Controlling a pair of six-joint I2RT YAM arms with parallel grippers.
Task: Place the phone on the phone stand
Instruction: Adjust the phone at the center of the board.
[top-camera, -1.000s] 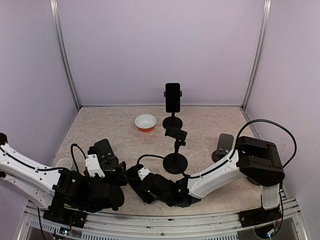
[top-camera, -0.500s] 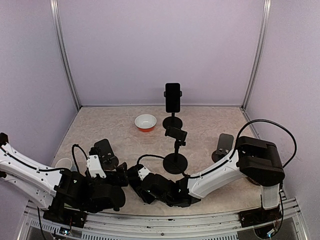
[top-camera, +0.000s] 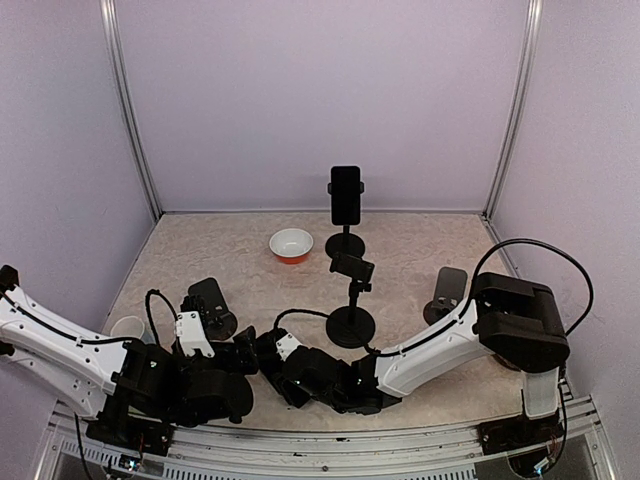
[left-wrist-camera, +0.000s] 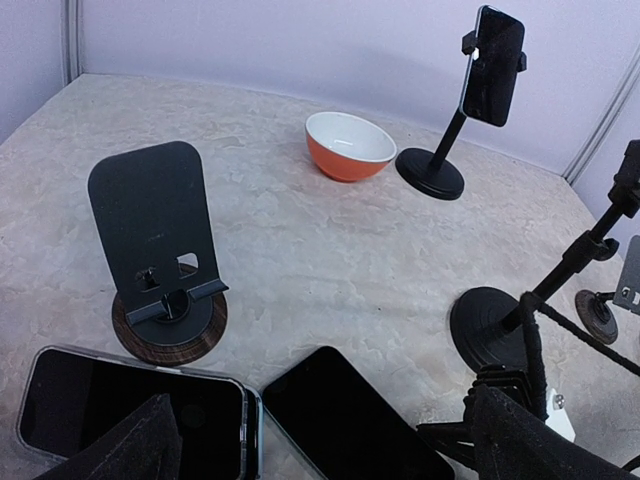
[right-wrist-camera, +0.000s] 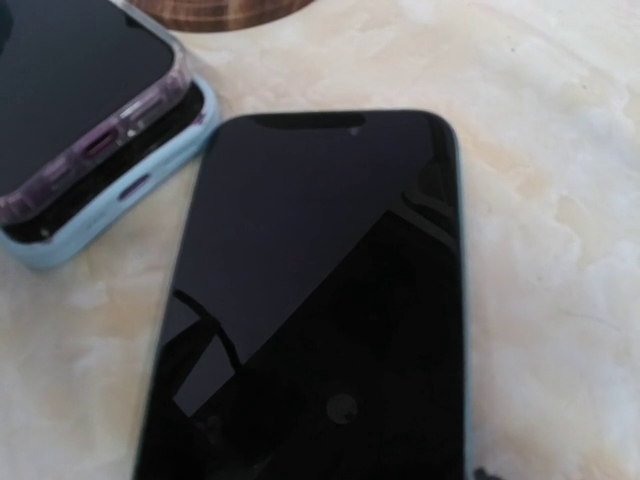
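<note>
Three phones lie flat near the table's front edge. One is plain black (left-wrist-camera: 350, 420) (right-wrist-camera: 320, 300). The other two, one in a clear case on top of one in a light-blue case (left-wrist-camera: 130, 415) (right-wrist-camera: 80, 100), lie just left of it. Right behind them stands an empty phone stand (left-wrist-camera: 160, 250) (top-camera: 205, 297), a black plate on a round wooden base. My left gripper (left-wrist-camera: 330, 455) hangs open over the phones, with one finger (left-wrist-camera: 125, 445) on each side. My right gripper (top-camera: 265, 352) sits low at the black phone, which fills the right wrist view. Its fingers are out of sight.
An empty clamp stand (top-camera: 352, 270) on a round black base (left-wrist-camera: 495, 325) stands mid-table. Behind it, a second clamp stand holds a phone upright (top-camera: 346, 195) (left-wrist-camera: 492, 65). An orange bowl (top-camera: 291, 244) sits at the back, another plate stand (top-camera: 448, 288) at the right, and a white cup (top-camera: 128, 326) at the left.
My left wrist has crept slightly right and nearer. The right arm and the phones have not visibly moved.
</note>
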